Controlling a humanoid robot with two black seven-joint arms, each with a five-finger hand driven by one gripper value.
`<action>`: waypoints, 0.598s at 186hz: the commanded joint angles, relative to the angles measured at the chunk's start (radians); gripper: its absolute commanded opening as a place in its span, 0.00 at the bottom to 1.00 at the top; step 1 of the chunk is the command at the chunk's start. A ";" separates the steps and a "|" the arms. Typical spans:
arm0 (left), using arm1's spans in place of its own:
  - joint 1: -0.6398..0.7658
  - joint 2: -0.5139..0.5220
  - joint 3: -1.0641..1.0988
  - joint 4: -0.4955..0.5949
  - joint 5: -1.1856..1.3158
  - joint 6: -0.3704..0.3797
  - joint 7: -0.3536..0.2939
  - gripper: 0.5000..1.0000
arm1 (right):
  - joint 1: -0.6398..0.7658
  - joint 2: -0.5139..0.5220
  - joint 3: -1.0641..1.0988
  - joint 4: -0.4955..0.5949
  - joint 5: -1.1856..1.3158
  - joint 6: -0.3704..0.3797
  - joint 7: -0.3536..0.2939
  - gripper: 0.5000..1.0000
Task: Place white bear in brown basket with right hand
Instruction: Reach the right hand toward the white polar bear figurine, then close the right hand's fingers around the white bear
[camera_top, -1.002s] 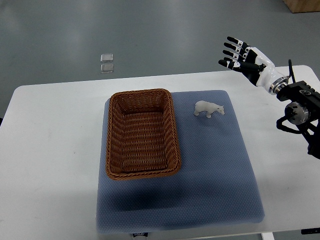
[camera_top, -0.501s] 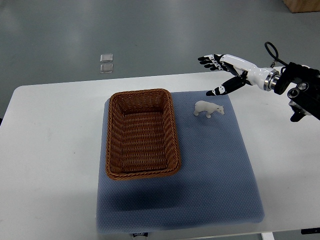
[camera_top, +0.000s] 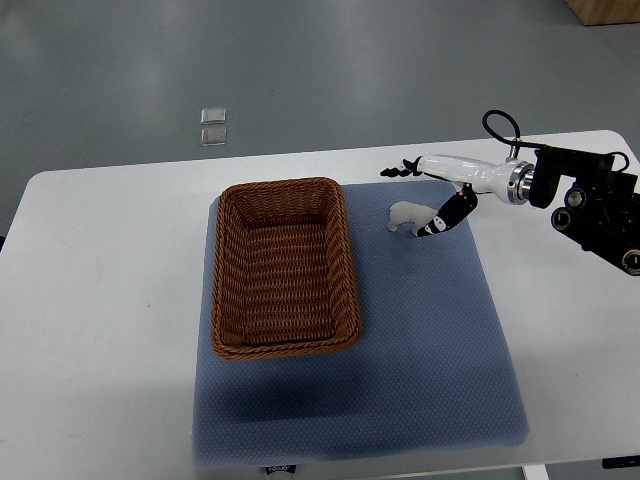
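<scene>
Nearest me, the blue mat (camera_top: 400, 380) covers the middle of the white table (camera_top: 100, 300), and I see the brown basket (camera_top: 285, 268) sitting on the mat's left half with nothing inside it. Just to its right, apart from the rim, the white bear (camera_top: 405, 215) stands upright on the mat near the far edge. My right hand (camera_top: 440, 190) reaches in from the right edge and hovers over the bear, fingers spread: the thumb (camera_top: 438, 222) hangs down right against the bear's right end, while the fingertips (camera_top: 398, 171) stretch past it on the far side. I cannot tell whether the thumb touches the bear.
</scene>
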 joint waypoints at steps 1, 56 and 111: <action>0.000 0.000 0.000 0.000 0.000 0.000 0.000 1.00 | 0.000 0.007 -0.011 -0.006 -0.002 -0.012 -0.035 0.74; 0.000 0.000 0.000 0.000 0.000 -0.001 0.000 1.00 | -0.002 0.053 -0.011 -0.016 -0.016 -0.027 -0.116 0.67; 0.000 0.000 0.000 0.000 0.000 0.000 0.000 1.00 | 0.000 0.105 -0.064 -0.124 -0.042 -0.063 -0.126 0.62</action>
